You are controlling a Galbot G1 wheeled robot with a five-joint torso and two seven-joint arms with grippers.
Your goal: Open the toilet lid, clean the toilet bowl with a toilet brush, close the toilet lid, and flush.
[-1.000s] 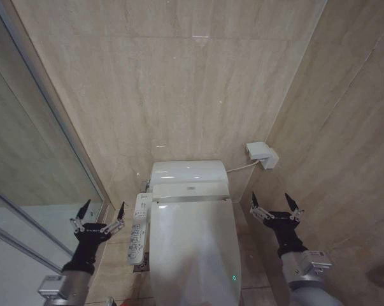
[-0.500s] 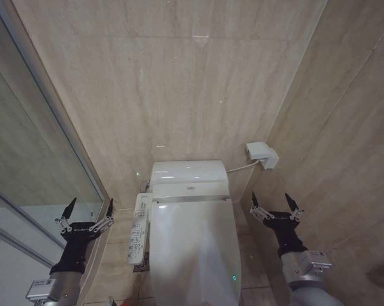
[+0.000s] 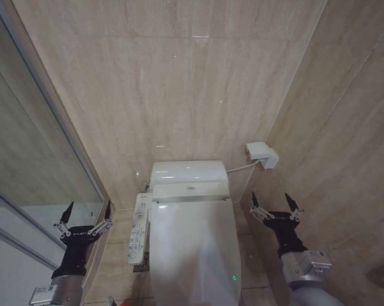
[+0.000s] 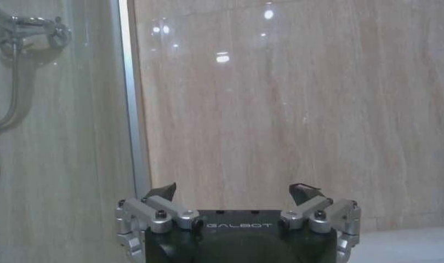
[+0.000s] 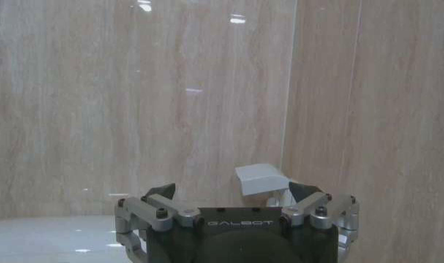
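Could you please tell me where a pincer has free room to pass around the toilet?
Free floor on both sides of the closed toilet lid: the right pincer hangs open toward the corner, and the left pincer open by the glass partition, narrowed by the button panel.

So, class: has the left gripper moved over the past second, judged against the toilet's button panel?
Yes. The left gripper, open, has drifted outward and slightly down, away from the button panel toward the glass shower partition.

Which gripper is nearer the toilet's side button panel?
Left. The left gripper hangs open just beside the button panel; the right gripper is open across the closed toilet lid, near the wall.
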